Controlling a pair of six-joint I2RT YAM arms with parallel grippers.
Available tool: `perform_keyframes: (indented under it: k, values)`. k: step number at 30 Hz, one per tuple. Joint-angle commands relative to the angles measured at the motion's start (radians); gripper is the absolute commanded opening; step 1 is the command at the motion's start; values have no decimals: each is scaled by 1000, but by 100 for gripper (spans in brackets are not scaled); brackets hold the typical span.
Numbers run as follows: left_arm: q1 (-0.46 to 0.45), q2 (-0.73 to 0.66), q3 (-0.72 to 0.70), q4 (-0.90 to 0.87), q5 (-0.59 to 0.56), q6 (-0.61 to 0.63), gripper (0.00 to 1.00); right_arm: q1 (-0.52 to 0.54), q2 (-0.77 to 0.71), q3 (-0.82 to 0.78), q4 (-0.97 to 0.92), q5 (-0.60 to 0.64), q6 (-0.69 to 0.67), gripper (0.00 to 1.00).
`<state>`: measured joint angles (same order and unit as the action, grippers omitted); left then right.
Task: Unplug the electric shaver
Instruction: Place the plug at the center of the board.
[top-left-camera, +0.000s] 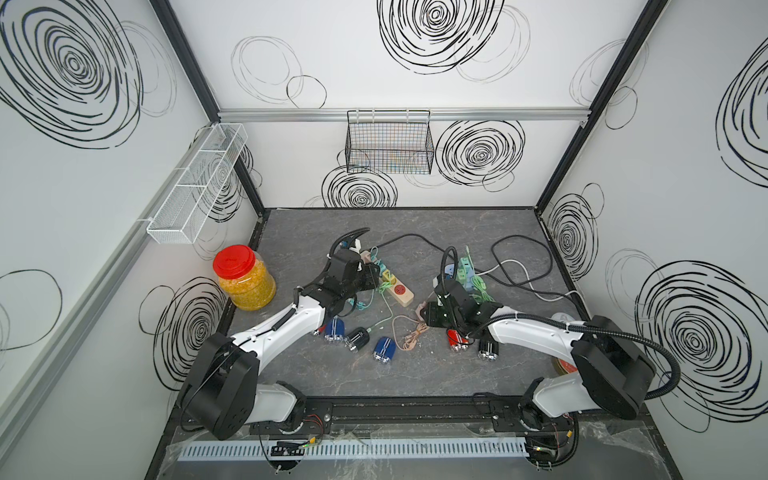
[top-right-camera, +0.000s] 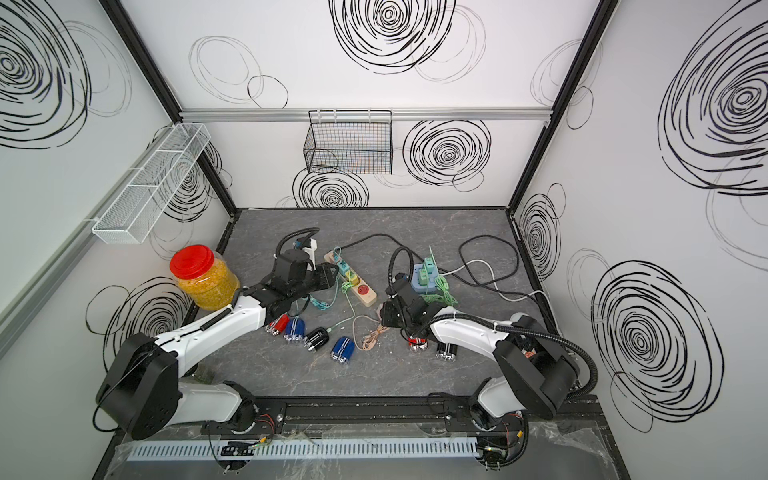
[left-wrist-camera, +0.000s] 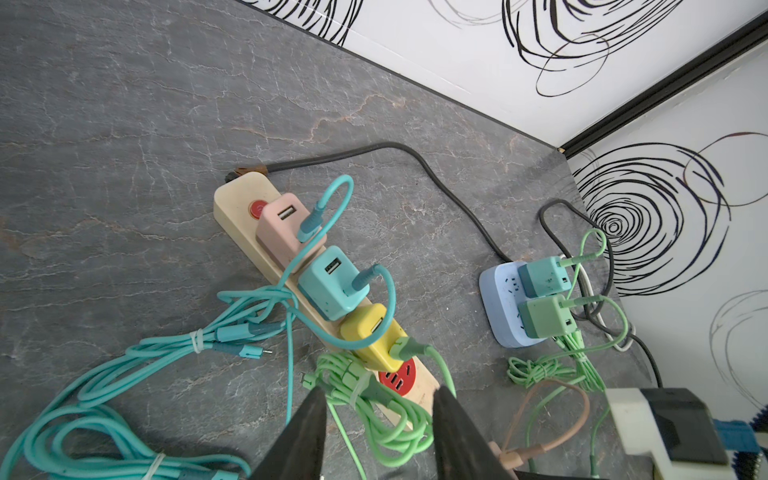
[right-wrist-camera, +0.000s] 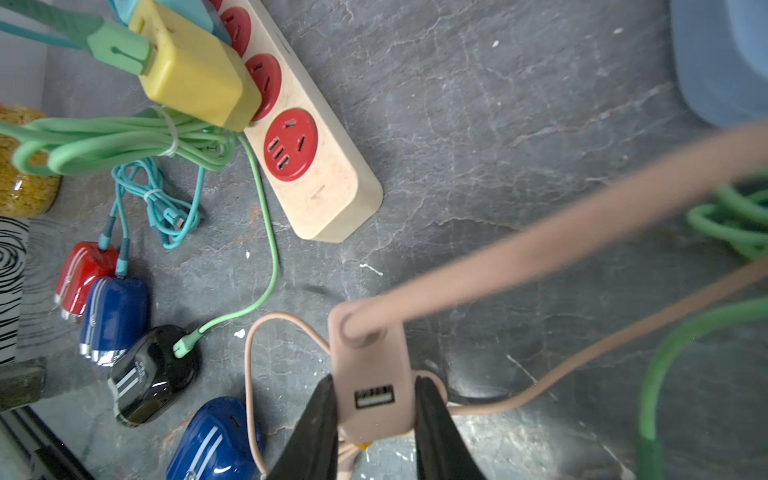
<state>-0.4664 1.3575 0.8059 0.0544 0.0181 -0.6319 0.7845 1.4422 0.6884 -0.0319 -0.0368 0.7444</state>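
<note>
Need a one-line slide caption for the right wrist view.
Right pincer clamped on a pink USB charger, apart from the beige power strip whose end socket is empty.

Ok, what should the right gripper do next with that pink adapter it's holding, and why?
Probably lower the right gripper and release the pink adapter onto the bare table: it's clamped in the jaws, already off the beige power strip.

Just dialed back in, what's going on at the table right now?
The right gripper is shut on a pink charger that sits in no socket, its pink cable trailing off. The left gripper hangs open over the free end of the beige strip, next to the plugged-in yellow charger. The black shaver has a green cable plugged into it.
</note>
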Motion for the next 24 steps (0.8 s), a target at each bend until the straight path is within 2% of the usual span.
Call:
perform_keyframes:
  k: [1, 5, 10, 15, 19, 24]
  values:
    - [8, -14, -11, 39, 8, 8, 46, -52, -2, -32, 53, -93, 31, 11]
    - [8, -19, -13, 37, 8, 9, 46, -95, 24, -39, 97, -128, 30, 12]
    - [8, -26, -23, 38, 10, 9, 47, -145, 101, -39, 187, -232, 53, 13]
    - [14, -45, -40, 32, 5, 15, 47, -153, 173, -41, 240, -294, 77, 13]
    - [25, -62, -52, 28, 3, 18, 48, -158, 186, -58, 228, -279, 82, 14]
    - [30, -65, -57, 29, 4, 20, 48, -172, 179, -72, 209, -258, 72, 24]
